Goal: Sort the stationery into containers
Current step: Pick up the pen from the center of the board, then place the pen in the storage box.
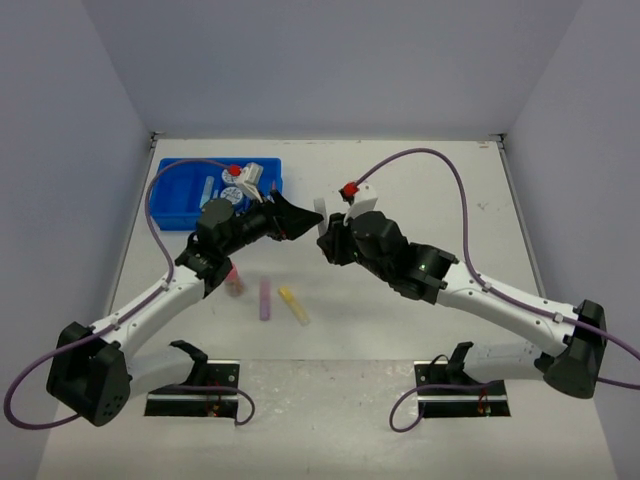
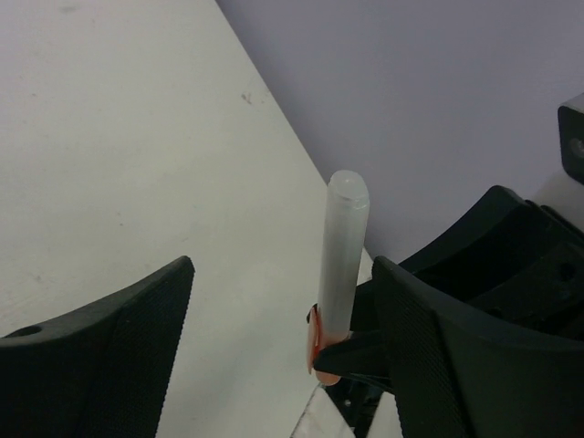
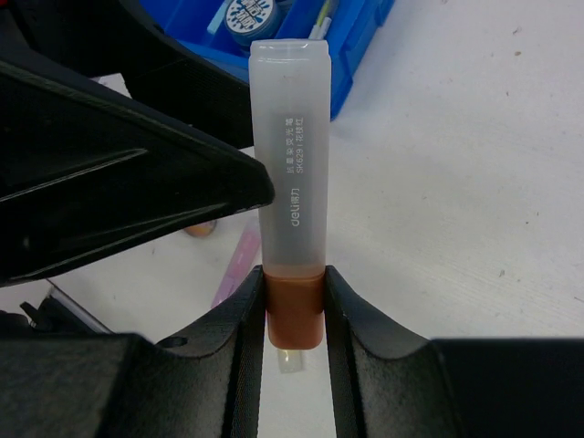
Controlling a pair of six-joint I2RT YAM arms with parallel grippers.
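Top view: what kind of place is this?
Probably a robot test booth: a left arm and right arm bolted to a white table, plain walls around it, and a blue sorting tray.

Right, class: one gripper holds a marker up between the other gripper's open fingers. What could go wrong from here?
1. The right gripper pinches only the orange end of the marker; a nudge could tilt it.
2. The left gripper is open either side of the clear cap; an early release by the right one would probably drop it.
3. A pull on the cap alone might separate it.
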